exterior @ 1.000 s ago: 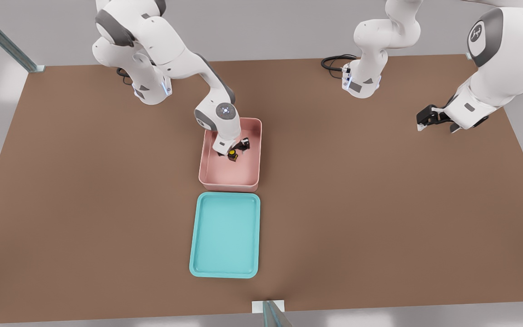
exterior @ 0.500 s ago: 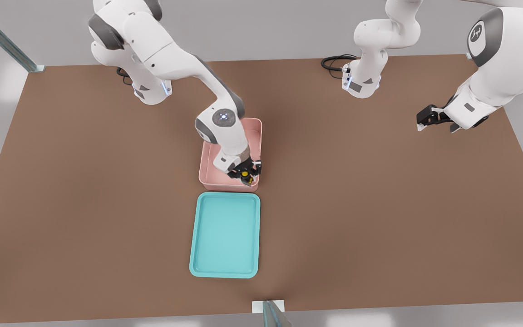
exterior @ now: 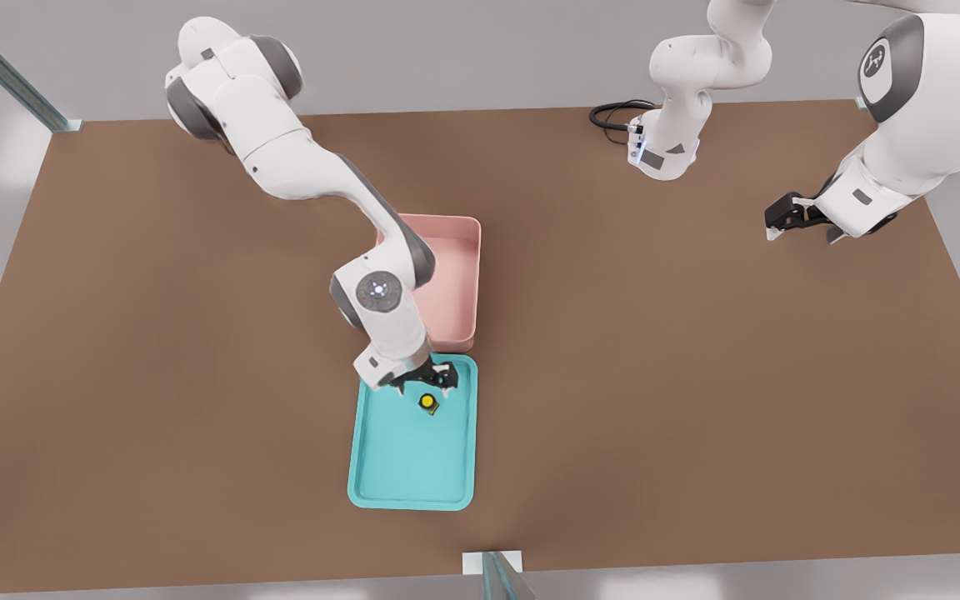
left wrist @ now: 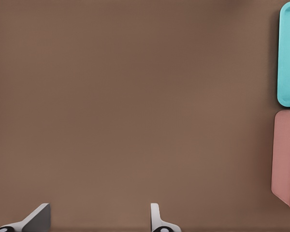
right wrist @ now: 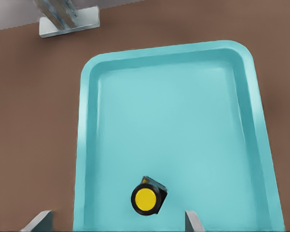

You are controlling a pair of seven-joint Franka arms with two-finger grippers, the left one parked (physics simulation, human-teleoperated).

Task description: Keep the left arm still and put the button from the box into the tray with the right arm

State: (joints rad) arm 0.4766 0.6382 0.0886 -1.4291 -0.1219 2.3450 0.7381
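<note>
the button [exterior: 427, 402], carried a moment ago, is now lying in the tray [exterior: 372, 467], at six o'clock from the jaws [exterior: 424, 385], which are gaping open and empty; placement is looking done.

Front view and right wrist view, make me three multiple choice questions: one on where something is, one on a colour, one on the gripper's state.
1. Where does the tiny yellow-capped push-button lie?
A. in the pale pink plastic box
B. in the shallow turquoise plastic tray
C. on the brown table
2. What colour is the button's cap?
A. red
B. white
C. yellow
3. How is the working arm's gripper?
A. open above the tray
B. shut on the button
C. inside the box
Key: B, the button sits on the tray floor; C, the wrist view shows yellow; A, its fingers stand apart either side of the free button.
</note>
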